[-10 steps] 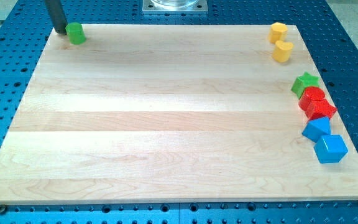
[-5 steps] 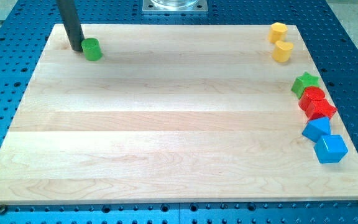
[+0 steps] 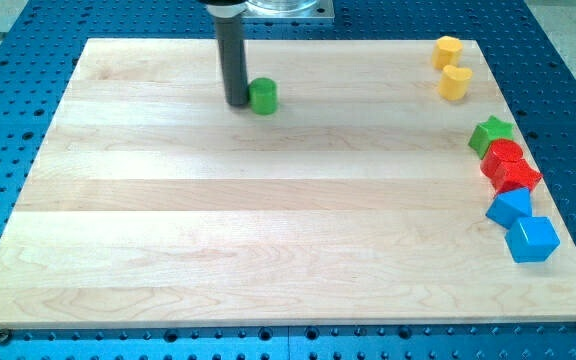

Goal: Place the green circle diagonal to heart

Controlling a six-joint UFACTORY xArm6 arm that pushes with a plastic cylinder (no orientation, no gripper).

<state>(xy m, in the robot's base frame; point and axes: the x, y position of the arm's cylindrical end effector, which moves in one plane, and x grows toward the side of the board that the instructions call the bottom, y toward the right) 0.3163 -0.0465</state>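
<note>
The green circle [image 3: 263, 96] is a small green cylinder on the wooden board [image 3: 268, 250], left of centre near the view's top. My tip [image 3: 237, 102] stands right against its left side. The yellow heart [image 3: 455, 83] lies near the top right, just below another yellow block [image 3: 448, 51]. The circle is far to the left of the heart and slightly lower in the view.
Along the right edge lie a green star [image 3: 492, 133], two red blocks [image 3: 504, 158] [image 3: 516, 177] and two blue blocks [image 3: 511, 207] [image 3: 532, 239]. A metal mount [image 3: 281, 9] sits beyond the board's top edge. Blue perforated table surrounds the board.
My tip has pushed the green circle from the board's top left corner to the right and slightly down, staying on its left side. The other blocks have not moved.
</note>
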